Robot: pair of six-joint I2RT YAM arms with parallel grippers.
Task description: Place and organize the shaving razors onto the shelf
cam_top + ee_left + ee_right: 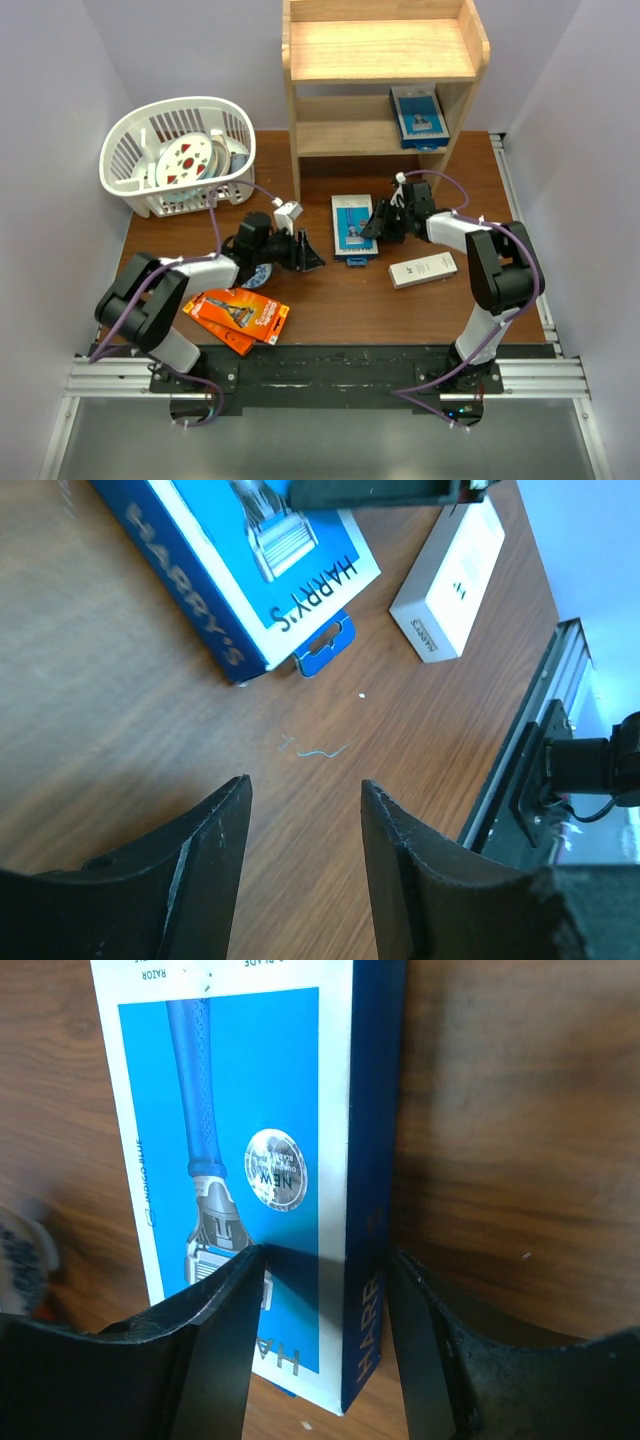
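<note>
Poises right jaws, apart, over the blue razor pack (250, 1090), long axis straight ahead. Holds left jaws apart, farther off.

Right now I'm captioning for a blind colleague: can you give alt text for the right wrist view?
Two black fingers of the right gripper straddle the long edge of a blue razor box lying flat on the brown wooden table; whether they pinch it is unclear.
</note>
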